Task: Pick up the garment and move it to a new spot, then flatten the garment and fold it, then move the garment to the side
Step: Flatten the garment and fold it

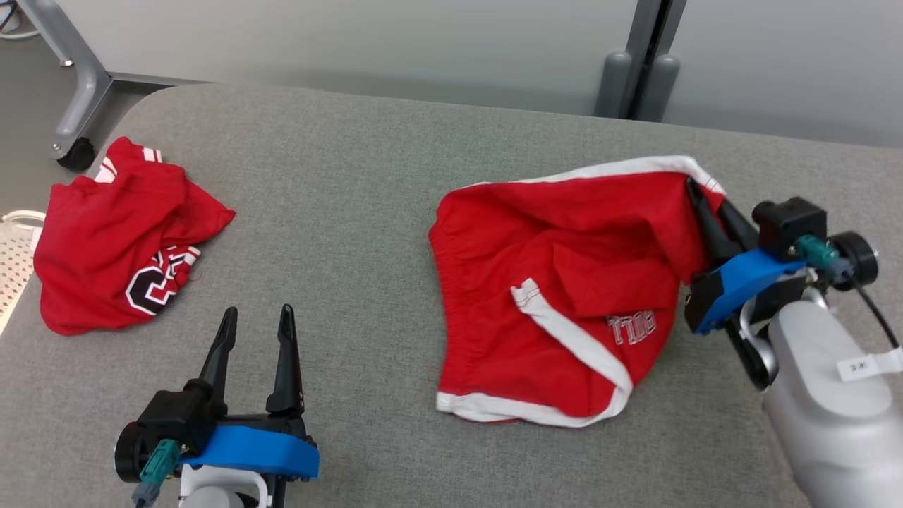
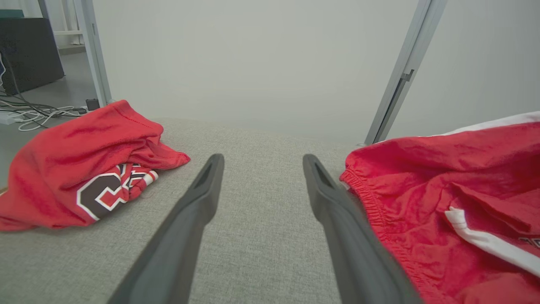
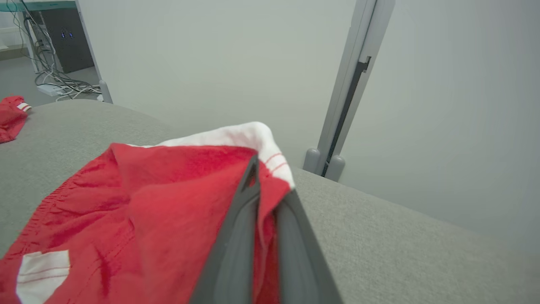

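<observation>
Red shorts with white trim point(image 1: 564, 282) lie rumpled on the grey table, right of centre, and show too in the left wrist view point(image 2: 443, 190) and the right wrist view point(image 3: 147, 211). My right gripper point(image 1: 705, 204) is shut on the shorts' upper right corner, lifting that white-edged hem point(image 3: 261, 143) off the cloth; red fabric is pinched between its fingers point(image 3: 236, 236). My left gripper point(image 1: 257, 317) stands open at the lower left above bare table, with nothing between its fingers point(image 2: 198, 202). It is apart from the shorts, which lie to its right.
A second red garment, a crumpled jersey with black and white lettering point(image 1: 120, 240), lies at the table's left edge point(image 2: 84, 169). A wheeled grey stand leg point(image 1: 77, 106) is beyond the far left corner. Grey posts point(image 1: 635, 77) stand behind the table. The table point(image 1: 353, 176) is grey fabric.
</observation>
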Robot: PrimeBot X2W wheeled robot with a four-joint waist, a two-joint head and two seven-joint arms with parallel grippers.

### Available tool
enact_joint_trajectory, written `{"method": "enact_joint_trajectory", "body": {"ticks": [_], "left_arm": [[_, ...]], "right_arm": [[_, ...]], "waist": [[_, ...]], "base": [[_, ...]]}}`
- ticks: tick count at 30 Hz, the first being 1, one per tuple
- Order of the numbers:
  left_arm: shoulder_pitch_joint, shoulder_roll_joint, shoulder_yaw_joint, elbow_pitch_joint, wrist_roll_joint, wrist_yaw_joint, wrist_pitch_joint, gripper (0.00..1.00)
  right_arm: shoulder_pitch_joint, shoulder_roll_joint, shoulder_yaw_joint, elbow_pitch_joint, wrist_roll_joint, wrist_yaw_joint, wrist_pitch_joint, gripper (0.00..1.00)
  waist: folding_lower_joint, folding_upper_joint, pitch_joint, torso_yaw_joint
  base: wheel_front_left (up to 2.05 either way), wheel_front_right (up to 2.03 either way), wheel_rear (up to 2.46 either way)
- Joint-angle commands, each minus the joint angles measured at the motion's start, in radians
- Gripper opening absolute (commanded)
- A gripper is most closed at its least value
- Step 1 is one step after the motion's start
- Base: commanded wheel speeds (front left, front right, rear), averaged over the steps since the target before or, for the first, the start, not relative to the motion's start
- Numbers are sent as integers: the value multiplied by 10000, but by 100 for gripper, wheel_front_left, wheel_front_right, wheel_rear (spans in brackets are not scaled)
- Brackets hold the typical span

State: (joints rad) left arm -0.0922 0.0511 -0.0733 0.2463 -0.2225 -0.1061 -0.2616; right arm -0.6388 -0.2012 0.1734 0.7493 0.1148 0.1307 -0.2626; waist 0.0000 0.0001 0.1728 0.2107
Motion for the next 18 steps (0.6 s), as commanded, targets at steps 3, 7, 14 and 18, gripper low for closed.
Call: {"method": "enact_joint_trajectory", "body": {"ticks": [3,7,14,18], "left_arm": [[-274,-12,-129,30,-131,-32,-51,100],[-444,-11,-297,45,-252,-15,-51,100],[-496,-12,-362,5,-340,77,-51,100],[-471,-11,-274,49,-299,91,-51,100]], "right_arm": [[-893,-276,-107,822,182,1,138,0],[-1753,-487,-308,2025,262,1,308,100],[-2427,-555,-386,2929,-88,1,23,100],[-2277,-395,-257,2657,-206,1,-34,100]], "waist": [[0,-1,209,247],[0,-1,409,450],[0,-1,574,455],[0,-1,536,349]], "base": [[0,0,0],[0,0,0],[0,0,0],[0,0,0]]}}
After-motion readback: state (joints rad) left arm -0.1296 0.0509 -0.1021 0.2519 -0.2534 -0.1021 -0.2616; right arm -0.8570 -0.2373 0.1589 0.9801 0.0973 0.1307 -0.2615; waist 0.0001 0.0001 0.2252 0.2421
